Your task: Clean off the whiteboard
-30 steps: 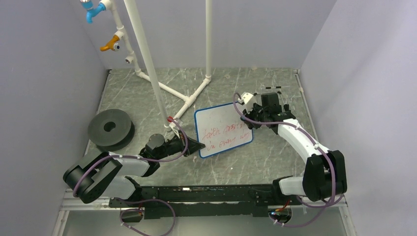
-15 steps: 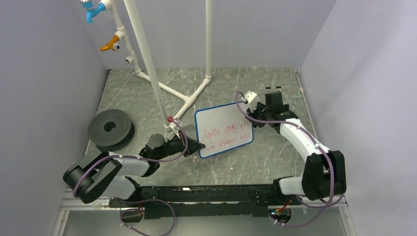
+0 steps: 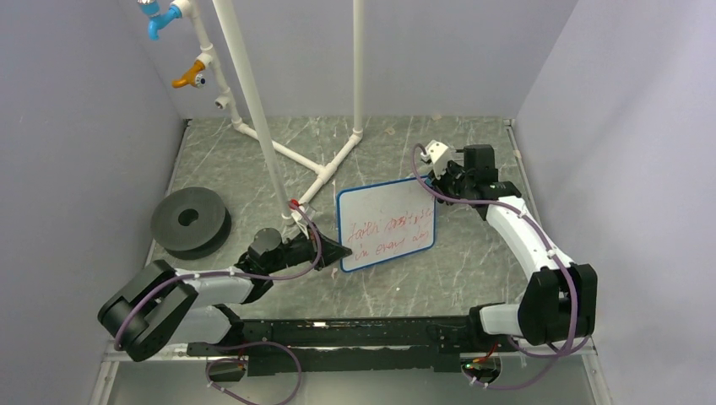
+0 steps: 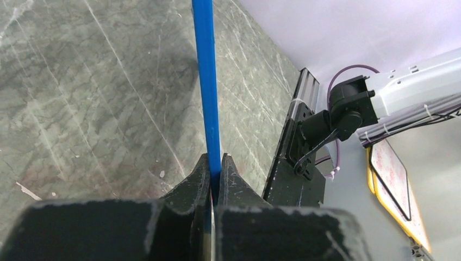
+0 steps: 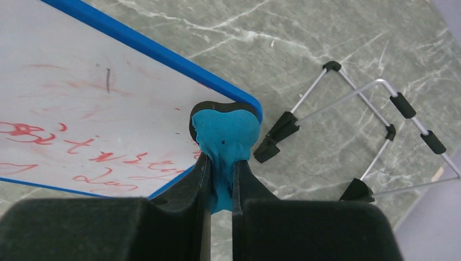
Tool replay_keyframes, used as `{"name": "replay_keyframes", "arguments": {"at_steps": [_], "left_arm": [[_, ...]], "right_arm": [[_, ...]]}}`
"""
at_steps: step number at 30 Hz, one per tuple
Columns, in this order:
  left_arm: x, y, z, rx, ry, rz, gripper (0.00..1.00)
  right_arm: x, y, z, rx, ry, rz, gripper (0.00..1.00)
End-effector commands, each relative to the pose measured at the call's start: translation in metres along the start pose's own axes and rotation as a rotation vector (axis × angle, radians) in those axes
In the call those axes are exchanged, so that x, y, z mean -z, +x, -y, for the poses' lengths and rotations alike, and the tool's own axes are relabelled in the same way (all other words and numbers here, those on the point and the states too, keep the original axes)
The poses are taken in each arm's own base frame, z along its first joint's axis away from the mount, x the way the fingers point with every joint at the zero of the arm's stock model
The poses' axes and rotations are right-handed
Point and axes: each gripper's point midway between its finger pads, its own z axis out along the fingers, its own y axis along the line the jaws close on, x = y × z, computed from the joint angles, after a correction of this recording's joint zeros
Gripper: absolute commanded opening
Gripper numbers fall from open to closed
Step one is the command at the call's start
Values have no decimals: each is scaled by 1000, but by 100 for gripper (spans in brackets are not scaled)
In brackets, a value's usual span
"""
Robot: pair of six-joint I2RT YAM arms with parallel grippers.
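The whiteboard, white with a blue rim, bears two lines of red handwriting across its lower half. My left gripper is shut on its lower left edge. In the left wrist view the blue rim runs straight up from between the closed jaws of the left gripper. My right gripper is at the board's upper right corner, shut on a blue eraser. In the right wrist view the eraser sticks out of the right gripper and rests on the whiteboard's rounded corner.
A thin wire easel stand with black tips lies on the marbled floor just right of the board. A black foam ring sits at the left. A white pipe frame with blue and orange taps stands behind. Walls close in on three sides.
My right gripper has moved a little back and up with the eraser, by the board's upper right corner. The board has barely moved. The left grip is unchanged.
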Motion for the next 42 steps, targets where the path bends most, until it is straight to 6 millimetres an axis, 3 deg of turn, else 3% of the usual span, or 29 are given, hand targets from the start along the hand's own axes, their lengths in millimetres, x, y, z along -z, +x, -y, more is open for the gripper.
{"name": "replay_keyframes", "arguments": {"at_steps": [1, 6, 11, 14, 19, 23, 27, 35, 39, 42], "left_arm": [[-5, -40, 41, -199, 147, 73, 0], [-6, -43, 41, -228, 133, 52, 0], [-8, -43, 41, -225, 139, 47, 0], [-8, -42, 42, -220, 143, 49, 0], [-6, -41, 41, -226, 133, 43, 0], [-6, -40, 40, -227, 131, 40, 0], [-6, -41, 41, -232, 134, 42, 0], [-7, -44, 42, -237, 137, 47, 0], [-7, -43, 42, -235, 138, 45, 0], [-7, -43, 42, -235, 137, 44, 0]], "right_arm": [[5, 4, 4, 86, 0, 8, 0], [8, 32, -34, 158, -125, -4, 0], [7, 41, -53, 189, -178, -12, 0], [6, 37, -44, 185, -139, -14, 0], [10, 11, 0, 169, 25, 6, 0], [13, -2, 16, 187, 65, 16, 0], [12, 10, 12, 218, 48, -15, 0], [8, 62, -28, 285, -76, -95, 0], [7, 66, -32, 281, -88, -100, 0], [8, 52, -21, 264, -53, -79, 0]]}}
